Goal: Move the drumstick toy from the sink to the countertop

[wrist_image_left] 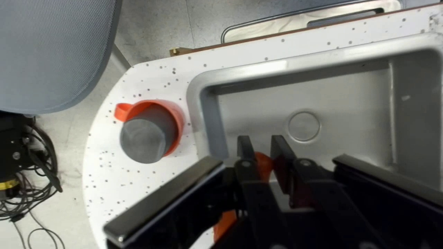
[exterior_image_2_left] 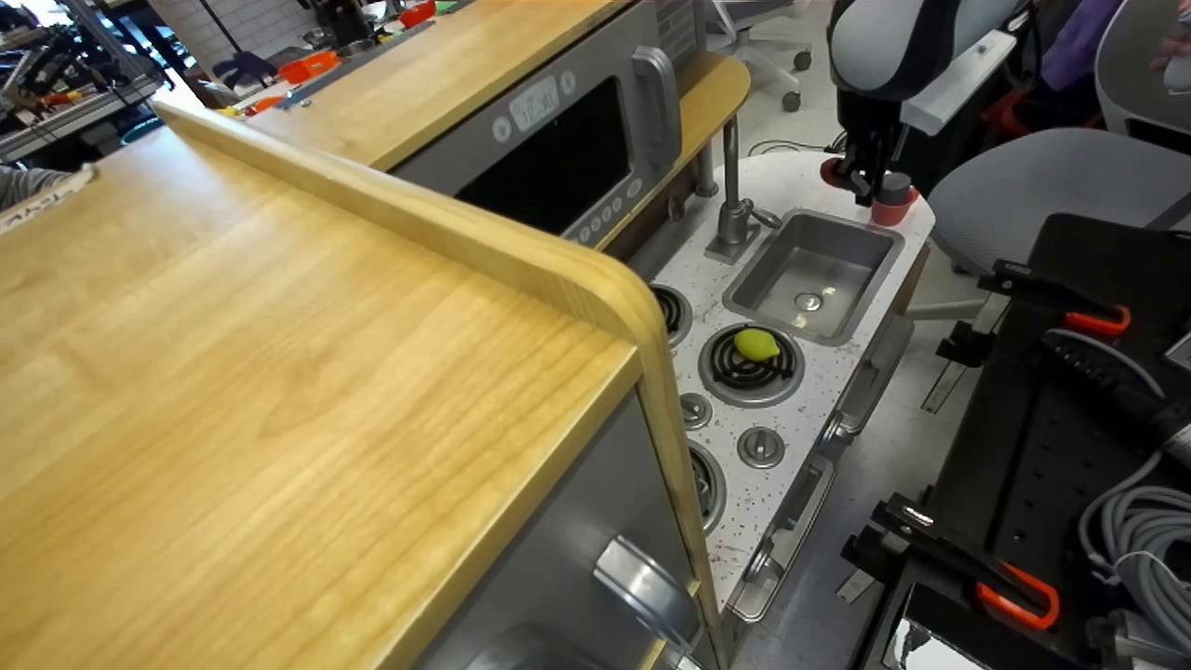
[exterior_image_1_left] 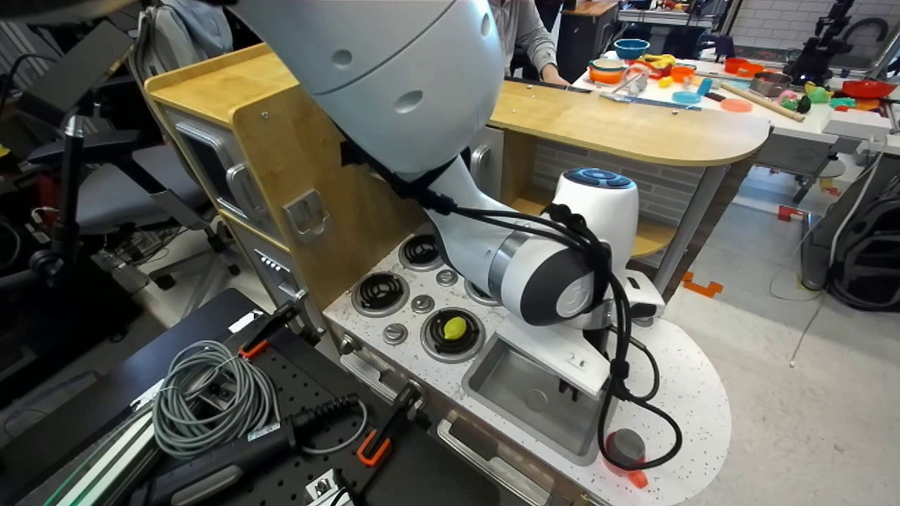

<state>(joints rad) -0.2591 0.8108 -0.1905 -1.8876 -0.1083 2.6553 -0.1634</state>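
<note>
The orange drumstick toy is clamped within the claw.

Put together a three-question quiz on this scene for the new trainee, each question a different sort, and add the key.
1. True or false: the red cup is on the countertop, outside the sink.
2. Short answer: what lies on a burner?
3. Multiple choice: where is the toy drumstick?
(a) on a burner
(b) in the gripper
(c) in the red cup

Key: 1. true; 2. a yellow-green lemon; 3. (b).
</note>
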